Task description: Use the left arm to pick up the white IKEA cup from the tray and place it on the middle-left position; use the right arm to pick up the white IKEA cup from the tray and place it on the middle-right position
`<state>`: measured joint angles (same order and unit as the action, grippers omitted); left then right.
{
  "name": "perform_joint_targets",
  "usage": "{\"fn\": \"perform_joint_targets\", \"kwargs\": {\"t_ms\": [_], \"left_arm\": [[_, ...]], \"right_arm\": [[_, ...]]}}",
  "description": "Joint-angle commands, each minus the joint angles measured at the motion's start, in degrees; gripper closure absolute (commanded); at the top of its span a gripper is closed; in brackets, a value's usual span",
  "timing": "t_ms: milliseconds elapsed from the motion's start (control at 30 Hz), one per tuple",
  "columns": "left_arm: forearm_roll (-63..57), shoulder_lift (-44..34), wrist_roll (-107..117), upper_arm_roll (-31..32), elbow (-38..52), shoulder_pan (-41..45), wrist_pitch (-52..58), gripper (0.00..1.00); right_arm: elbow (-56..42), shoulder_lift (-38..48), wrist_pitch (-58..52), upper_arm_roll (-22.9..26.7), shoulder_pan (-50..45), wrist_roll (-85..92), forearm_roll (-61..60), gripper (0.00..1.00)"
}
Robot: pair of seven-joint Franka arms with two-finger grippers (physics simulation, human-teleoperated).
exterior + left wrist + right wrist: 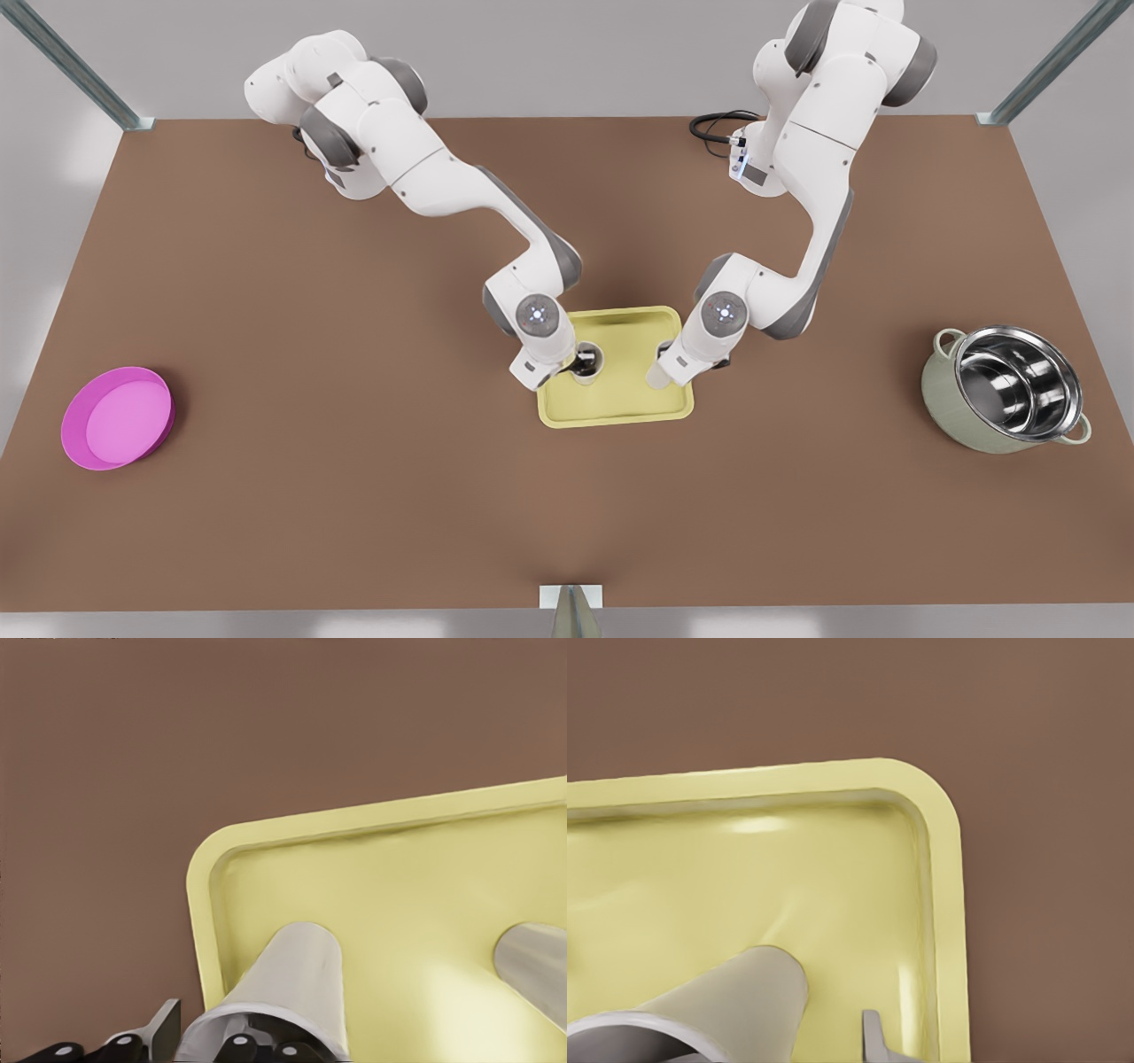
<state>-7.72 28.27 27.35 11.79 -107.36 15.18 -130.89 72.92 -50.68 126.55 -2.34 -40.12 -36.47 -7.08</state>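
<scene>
Both arms lean in over the tray [611,416] at mid-surface, so the room above it is crowded. The left gripper [580,361] and right gripper [663,368] each sit at 1 of the 2 cups [588,365] [657,374]. Bare brown surface [354,496] lies open on either side of the tray. A pink dish [117,418] and a pot [1010,390] stand well apart at the far edges.

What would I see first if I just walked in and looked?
Two white robot arms bend down to a pale yellow tray mid-table, the left gripper and the right gripper each at a white cup. A pink dish sits at the front view's left, a shiny pot at its right.
</scene>
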Motion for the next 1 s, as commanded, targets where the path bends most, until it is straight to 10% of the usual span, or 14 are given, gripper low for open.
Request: {"fn": "perform_joint_targets", "kwargs": {"t_ms": [0, 100, 267, 433, 567, 967], "left_arm": [[1.0, -0.1, 2.7, 0.0, 0.2, -0.2, -1.3, 0.82], [1.9, -0.1, 2.7, 0.0, 0.6, -0.2, -1.3, 0.96], [1.9, -2.6, 2.4, -0.2, 0.6, -1.2, 0.4, 0.95], [4.6, -5.5, -16.0, -0.2, 1.4, -11.1, 7.8, 0.95], [6.2, -4.5, -28.8, -0.2, 1.2, -17.2, 6.7, 0.95], [6.8, -0.9, -29.7, -0.2, 0.7, -17.4, 0.5, 0.95]], "right_arm": [[-0.1, -0.1, 0.1, 0.0, -0.1, -2.9, -0.9, 0.41], [-0.4, -0.1, 0.3, -0.5, -0.2, -3.2, -1.6, 0.41], [-0.6, 0.1, 0.3, -1.1, -0.1, -3.1, -1.7, 0.73], [-0.7, 3.5, -3.2, -1.7, 2.4, -2.5, -4.3, 0.74], [-0.7, 4.7, -5.2, -1.6, 2.6, -2.5, -4.3, 0.96], [-0.4, 9.6, -10.2, -4.3, 13.9, 1.8, 0.6, 0.98]]}}
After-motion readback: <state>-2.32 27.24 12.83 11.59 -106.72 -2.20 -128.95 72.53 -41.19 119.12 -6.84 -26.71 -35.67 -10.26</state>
